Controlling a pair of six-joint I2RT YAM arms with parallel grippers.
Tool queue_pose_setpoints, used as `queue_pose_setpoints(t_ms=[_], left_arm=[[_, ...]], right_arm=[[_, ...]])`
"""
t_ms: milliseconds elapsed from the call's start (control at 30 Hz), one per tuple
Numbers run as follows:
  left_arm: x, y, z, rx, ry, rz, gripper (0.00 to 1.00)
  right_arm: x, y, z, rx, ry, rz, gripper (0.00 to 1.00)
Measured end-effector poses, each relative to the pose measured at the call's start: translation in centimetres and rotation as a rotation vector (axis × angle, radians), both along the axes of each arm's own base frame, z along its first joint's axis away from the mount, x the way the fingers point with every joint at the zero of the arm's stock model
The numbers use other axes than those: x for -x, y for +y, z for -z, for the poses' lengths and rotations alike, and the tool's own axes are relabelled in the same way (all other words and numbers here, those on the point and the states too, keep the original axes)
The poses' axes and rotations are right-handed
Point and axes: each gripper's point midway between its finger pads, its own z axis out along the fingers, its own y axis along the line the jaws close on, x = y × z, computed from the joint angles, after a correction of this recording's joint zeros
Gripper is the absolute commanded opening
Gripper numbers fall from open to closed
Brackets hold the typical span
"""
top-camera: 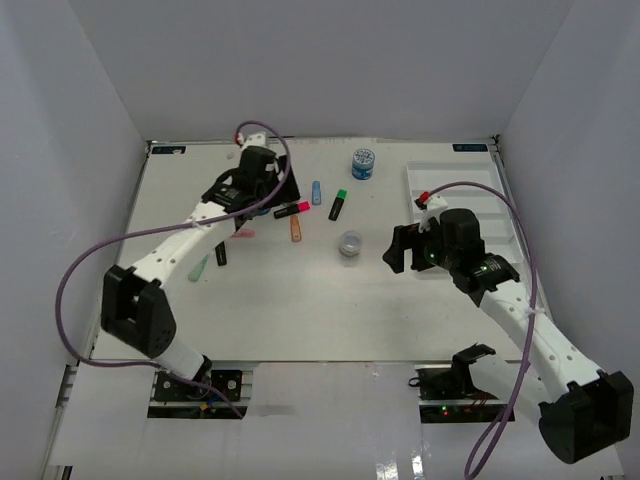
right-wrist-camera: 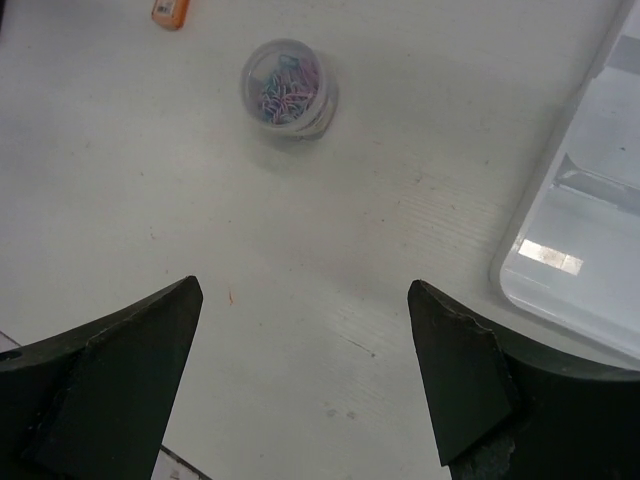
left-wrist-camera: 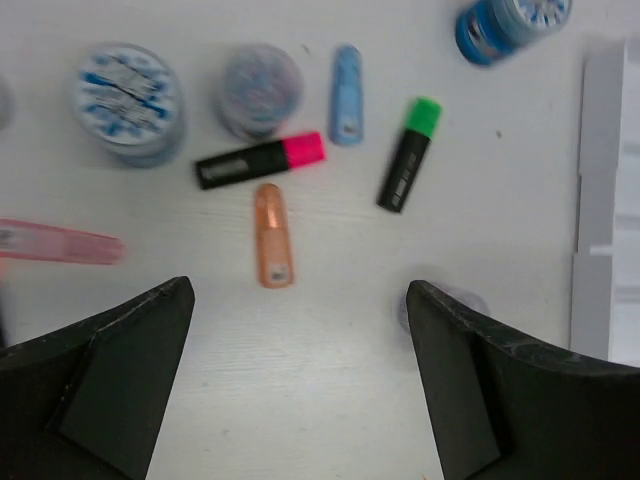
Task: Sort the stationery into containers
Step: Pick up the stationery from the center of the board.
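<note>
My left gripper [top-camera: 278,190] is open and empty, above the far-left cluster of stationery; it also shows in the left wrist view [left-wrist-camera: 298,290]. Ahead of it lie a black highlighter with a pink cap [left-wrist-camera: 260,161], a pastel orange one [left-wrist-camera: 272,234], a pastel blue one [left-wrist-camera: 346,80], a black one with a green cap [left-wrist-camera: 408,153], a pastel pink one [left-wrist-camera: 60,241], a blue-patterned jar [left-wrist-camera: 128,100] and a grey-lidded jar [left-wrist-camera: 262,88]. My right gripper [top-camera: 405,252] is open and empty, just right of a clear jar of paper clips [right-wrist-camera: 288,88]. The white tray [top-camera: 480,205] lies at the right.
A second blue-patterned jar [top-camera: 364,163] stands at the far middle. A black highlighter with an orange cap [top-camera: 220,252] and a pale green one [top-camera: 198,268] lie beside the left arm. White walls enclose the table on three sides. The tray's rim [right-wrist-camera: 560,290] is close to my right finger.
</note>
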Motion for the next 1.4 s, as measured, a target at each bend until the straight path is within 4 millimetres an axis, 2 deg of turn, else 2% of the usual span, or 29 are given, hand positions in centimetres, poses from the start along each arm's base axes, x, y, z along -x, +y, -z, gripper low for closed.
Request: queue_pose_setpoints(t_ms=[33,100,200,300,467,600,833,933,1000,1067,1167,1333,1400], left_arm=[[-0.1,2.7,-1.2,0.007,-0.033,-0.054,0.98],[0.6,6.6,-2.8,0.019,-0.091,-0.121,0.98],[3.0,11.0,-3.9,0.006,-0.157,-0.189,0.98],[5.2,14.1,-3.0,-0.042,-0.194,-0.242,0.98],[7.5,17.5,1.0,-0.144,-0.171,-0.292,0.98],[8.5,18.5,3.0,-0.191,-0.160,-0.298,0.98],[8.1,18.7,2.5,-0.194,-0.187,-0.304,0.98],[8.1,18.7,2.5,-0.193,-0.188,-0.302,0.98],[8.1,18.6,2.5,-0.190,-0.188,-0.299,0.98],[8.1,18.5,2.5,-0.186,-0.187,-0.294,0.98],[8.1,18.4,2.5,-0.184,-0.186,-0.290,0.98],[8.1,18.2,2.5,-0.178,-0.186,-0.281,0.98],[8.1,18.1,2.5,-0.174,-0.185,-0.275,0.98]], right_arm=[[-0.3,0.5,0.6,0.011,0.015,-0.010,0.90],[-0.7,1.6,1.9,0.043,0.044,-0.031,0.90],[-2.0,3.5,3.1,0.091,0.062,-0.061,0.90],[-3.7,5.3,4.0,0.118,0.060,-0.079,0.90],[-6.5,8.0,6.1,0.176,0.075,-0.083,0.90],[-8.3,10.1,8.3,0.220,0.089,-0.085,0.90],[-9.7,11.6,11.2,0.273,0.115,-0.079,0.92],[-9.8,11.8,12.1,0.284,0.123,-0.074,1.00],[-9.8,11.8,12.6,0.294,0.128,-0.073,0.84],[-9.9,11.7,12.8,0.300,0.131,-0.068,0.76],[-10.1,11.5,12.9,0.312,0.124,-0.058,0.52],[-10.8,10.8,12.4,0.348,0.102,-0.033,0.45],[-11.6,10.5,11.4,0.357,0.086,-0.024,0.45]])
